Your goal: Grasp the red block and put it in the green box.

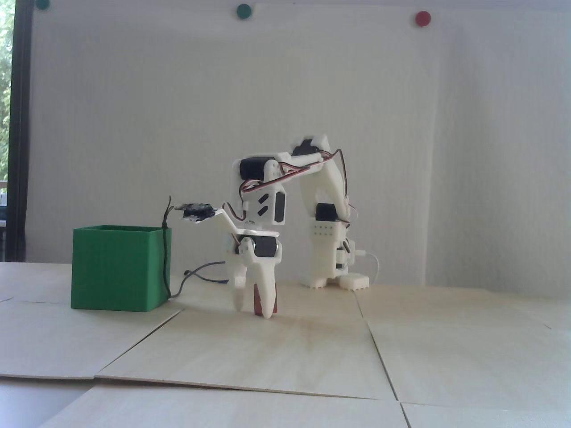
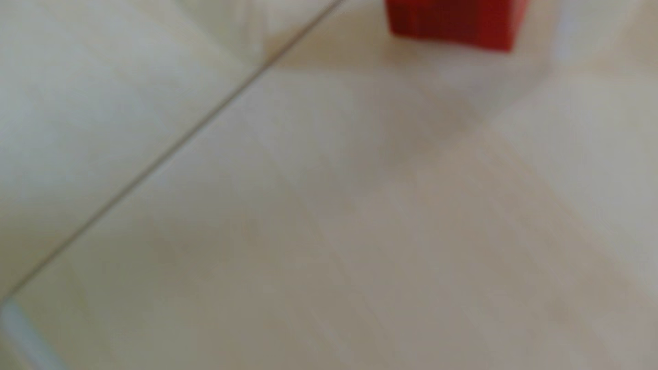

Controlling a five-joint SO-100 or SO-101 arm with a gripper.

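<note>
In the fixed view my white gripper (image 1: 253,309) points straight down with its fingertips at the table. The red block (image 1: 257,300) stands on the table between the fingers. It is mostly hidden behind the wider right finger (image 1: 267,294), and a gap shows between it and the thin left finger (image 1: 239,296). The jaws are open around the block. The green box (image 1: 116,272) stands to the left, about a hand's width from the gripper, its open top level with my wrist. The blurred wrist view shows the red block (image 2: 452,21) at the top edge.
A black cable (image 1: 166,258) hangs from the wrist camera down the box's right wall. The arm's base (image 1: 323,263) stands behind and to the right. The table is made of pale wood panels with seams (image 1: 147,332). Coloured dots are on the back wall.
</note>
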